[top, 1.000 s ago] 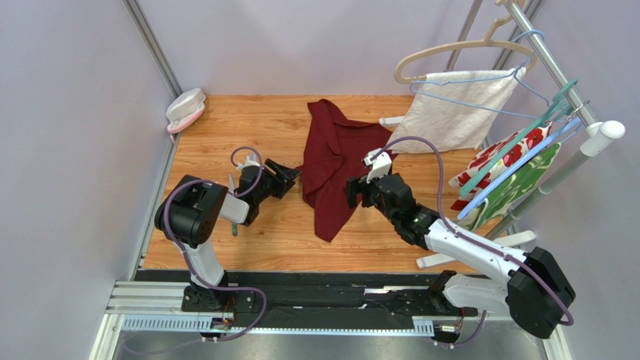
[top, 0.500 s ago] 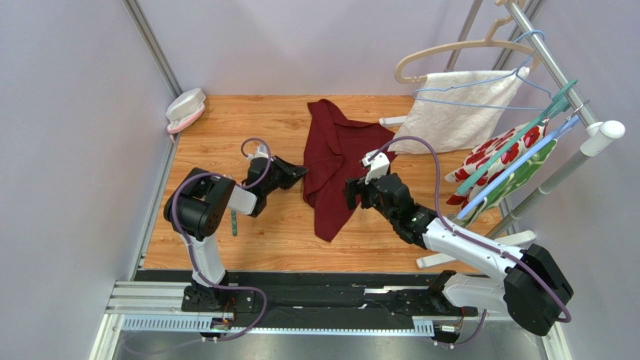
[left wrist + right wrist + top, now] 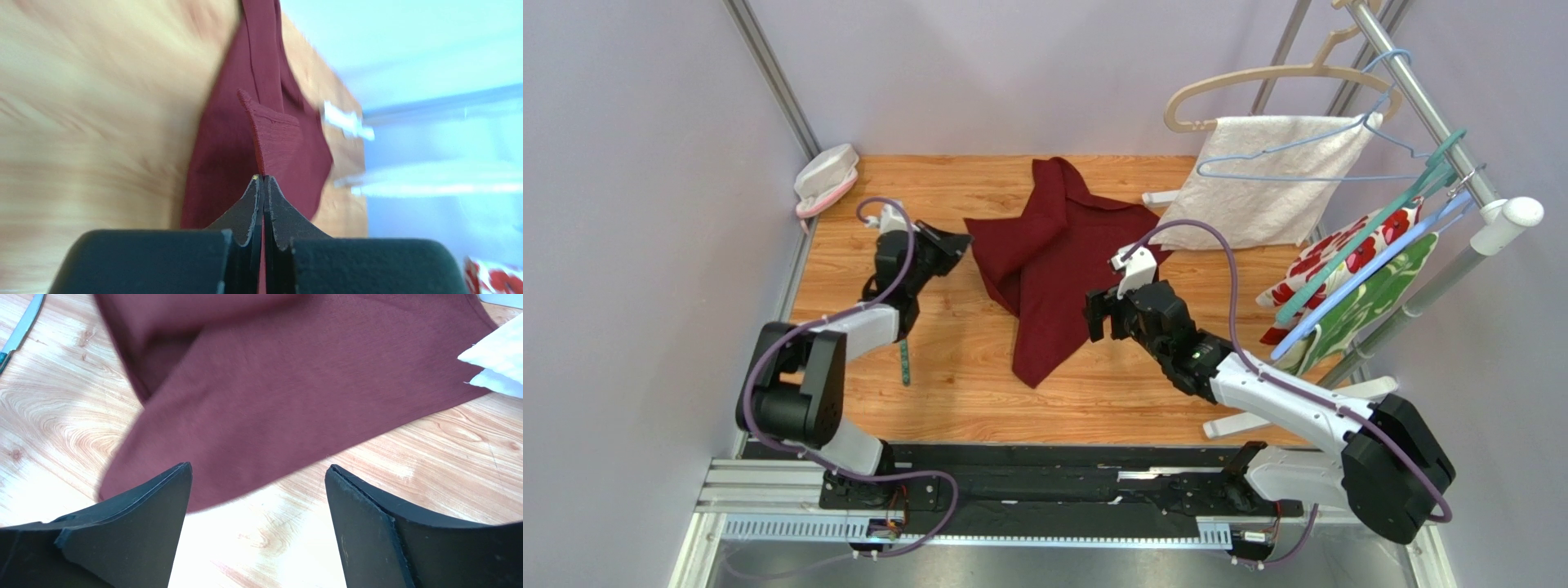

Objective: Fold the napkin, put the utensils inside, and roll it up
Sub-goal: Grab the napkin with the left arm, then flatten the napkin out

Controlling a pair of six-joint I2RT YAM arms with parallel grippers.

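Observation:
The dark red napkin (image 3: pixel 1063 263) lies rumpled on the wooden table, a narrow tail pointing toward the near edge. My left gripper (image 3: pixel 959 241) is shut on its left corner; in the left wrist view the cloth (image 3: pixel 270 141) runs straight into the closed jaws of that gripper (image 3: pixel 264 179). My right gripper (image 3: pixel 1095 316) hovers open at the napkin's right edge, with only table and the napkin (image 3: pixel 294 386) under its spread jaws (image 3: pixel 258 478). A teal-green utensil (image 3: pixel 905 363) lies by the left arm. A silvery utensil (image 3: pixel 21 327) shows at the right wrist view's top left.
A white towel (image 3: pixel 1271 178) hangs on hangers at the back right, its corner (image 3: pixel 497 361) beside the napkin. Red-and-green floral cloths (image 3: pixel 1357 276) hang on the rack to the right. A pink-and-white object (image 3: pixel 826 178) sits at the table's back left corner.
My left gripper closed on the napkin's left corner and drew it left and toward the back, spreading the cloth leftward. The right arm has barely moved.

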